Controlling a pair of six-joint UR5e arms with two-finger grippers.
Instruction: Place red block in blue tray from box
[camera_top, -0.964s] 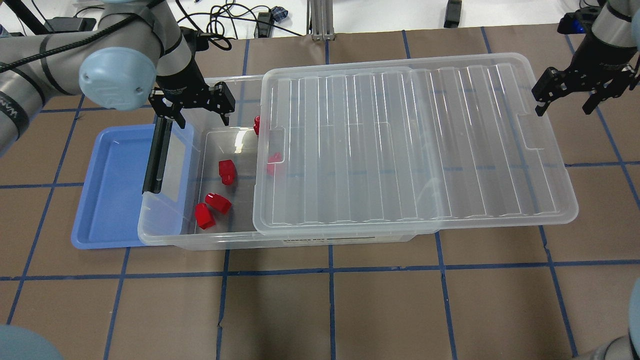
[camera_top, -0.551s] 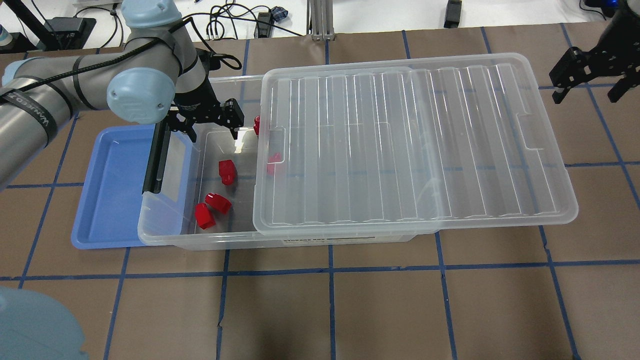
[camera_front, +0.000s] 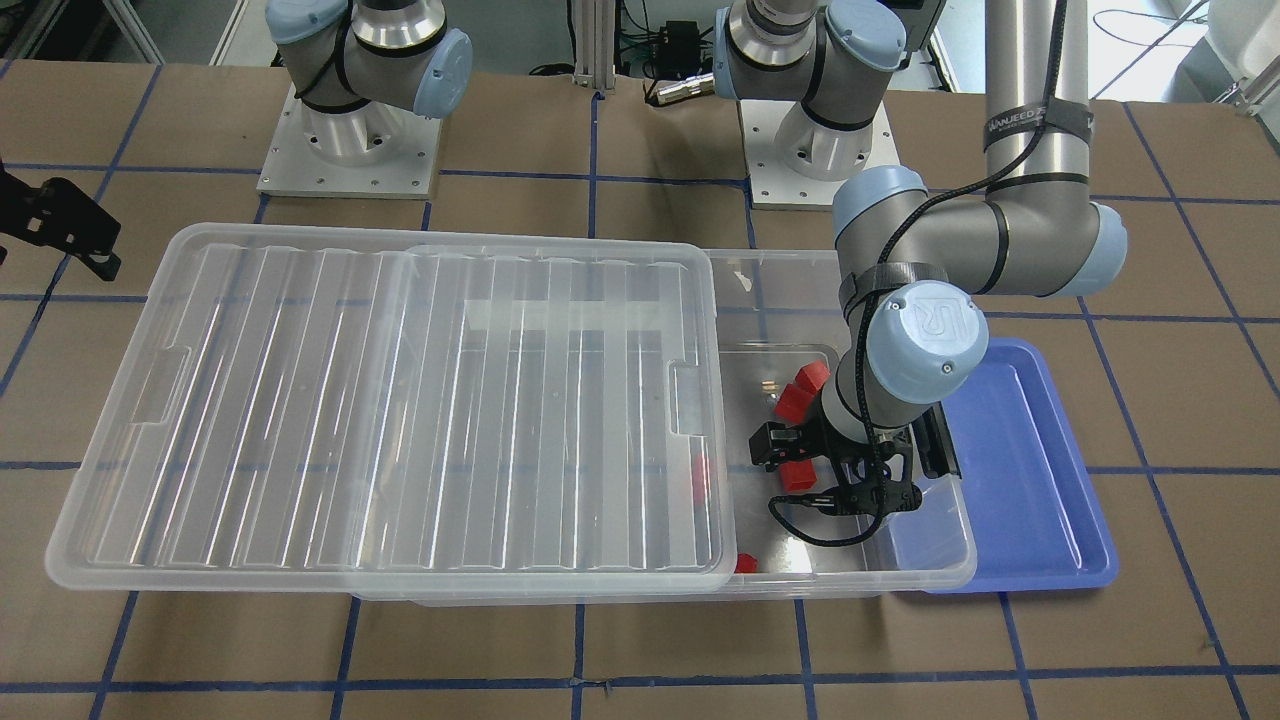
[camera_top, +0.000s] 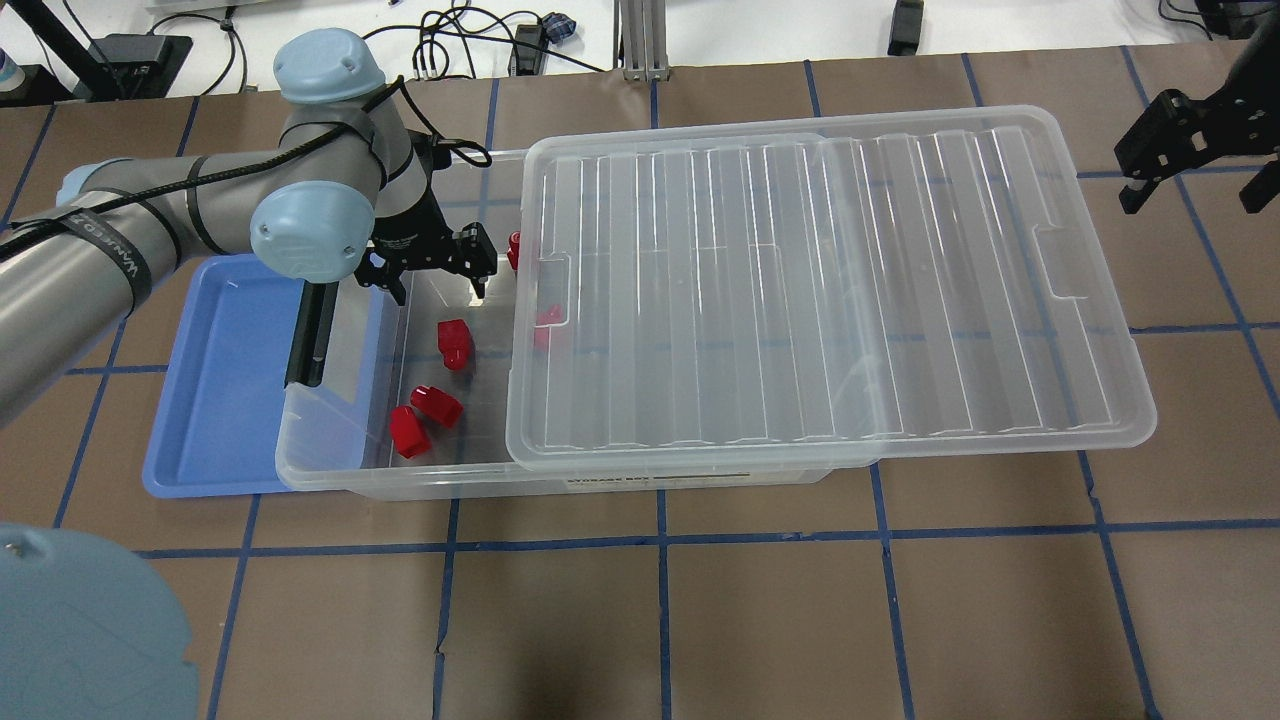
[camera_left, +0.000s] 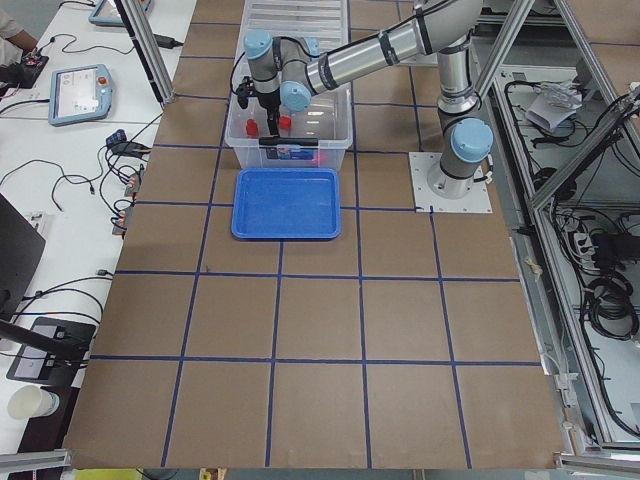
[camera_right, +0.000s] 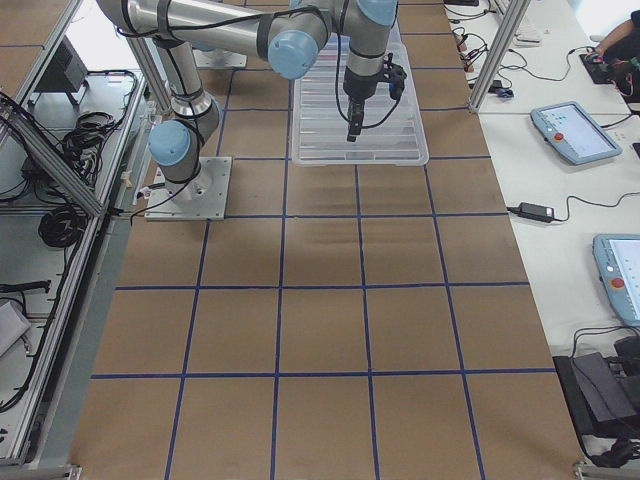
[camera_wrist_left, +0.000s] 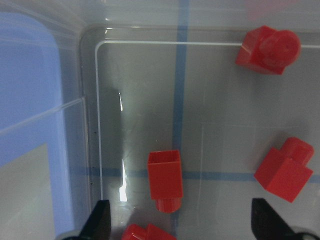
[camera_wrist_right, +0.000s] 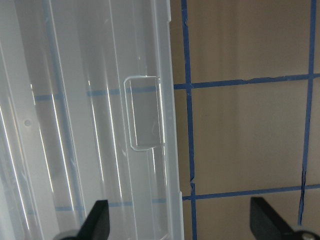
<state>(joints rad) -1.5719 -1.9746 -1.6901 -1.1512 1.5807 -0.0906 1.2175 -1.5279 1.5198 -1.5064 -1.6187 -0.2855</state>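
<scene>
The clear box lies with its open end over the blue tray. Its ribbed lid is slid aside and covers most of it. Several red blocks lie in the open end. One red block with a round stub shows in the left wrist view just ahead of the open fingers. My left gripper is open and empty, lowered over this block. My right gripper is open and empty, off the lid's far short end.
Two more red blocks lie near the box's front corner, and one lies by the lid's edge. A black latch bar stands on the box's end above the tray. Brown table with blue tape lines lies all around.
My left gripper has moved down above the box's open part, over the blocks. My right gripper has drawn back from the lid's end.
</scene>
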